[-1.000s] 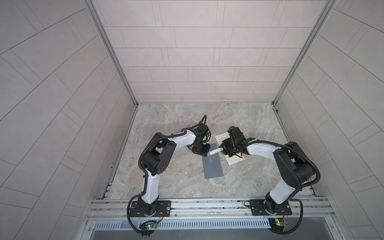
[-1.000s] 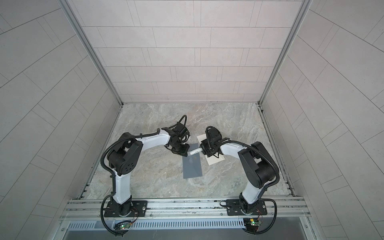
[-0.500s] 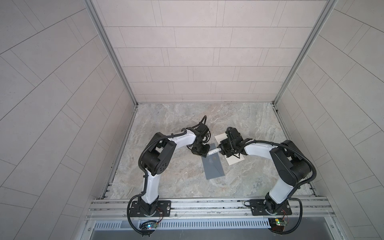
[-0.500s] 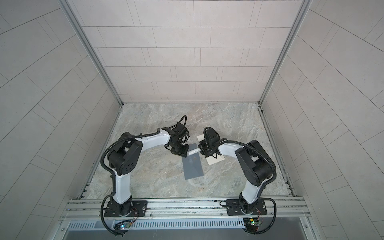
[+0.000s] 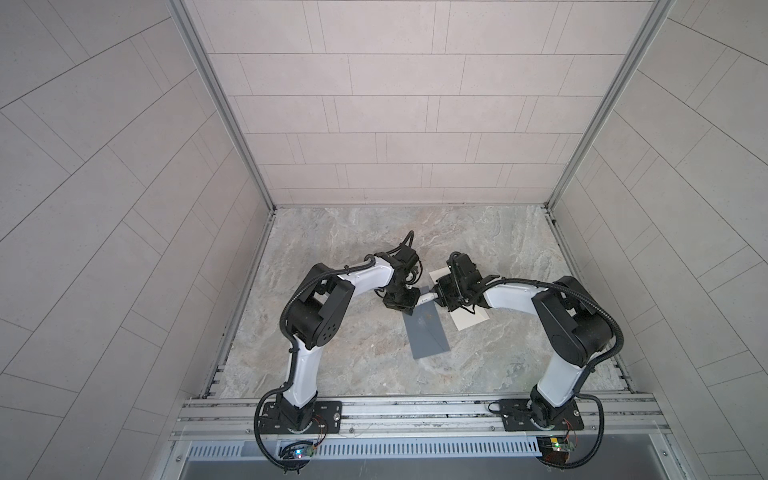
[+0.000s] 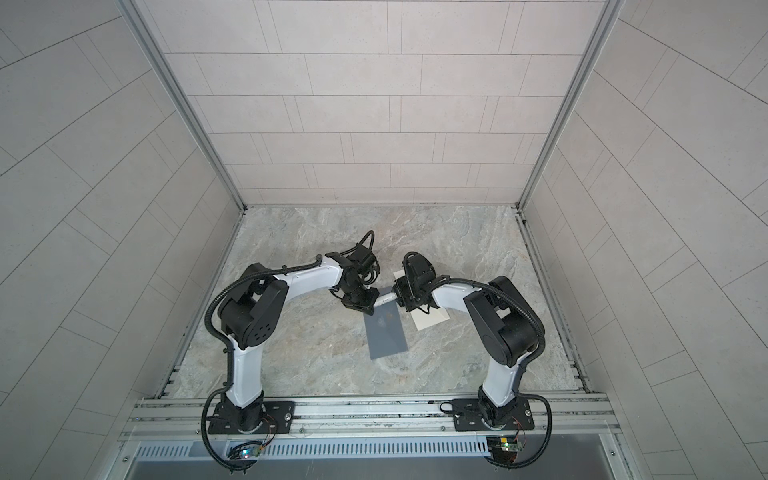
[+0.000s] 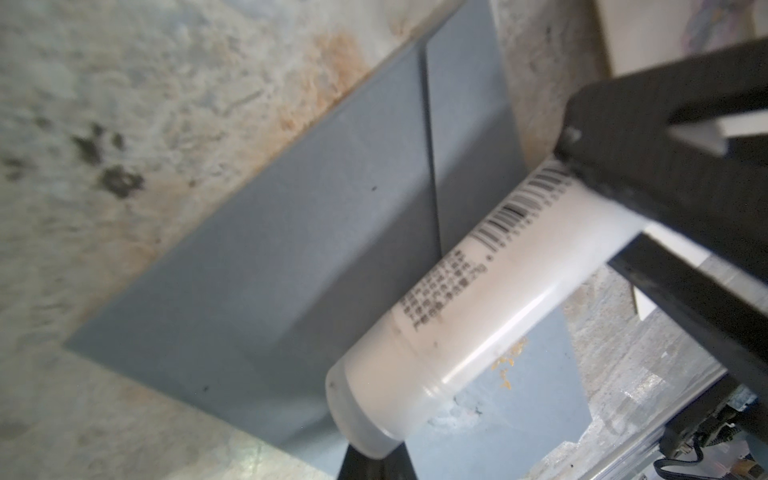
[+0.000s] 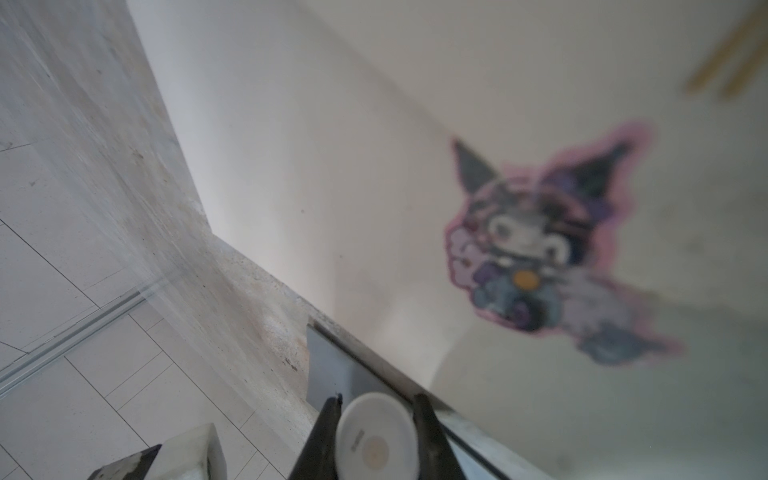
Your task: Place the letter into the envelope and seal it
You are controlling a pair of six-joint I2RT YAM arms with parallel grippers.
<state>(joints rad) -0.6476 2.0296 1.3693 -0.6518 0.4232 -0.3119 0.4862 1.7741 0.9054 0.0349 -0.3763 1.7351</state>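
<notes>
Grey envelope point(image 5: 428, 336) just beneath left tool

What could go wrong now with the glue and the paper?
The letter lies outside the envelope, so gluing now might seal it empty. The right gripper pinches the glue stick only at one end; it could slip or tilt.

Barcode point(image 7: 519, 208) and blurred small print point(image 7: 440, 286) on white tube point(image 7: 478, 324), cartoon sticker point(image 8: 552, 249) on letter point(image 8: 353, 145)
</notes>
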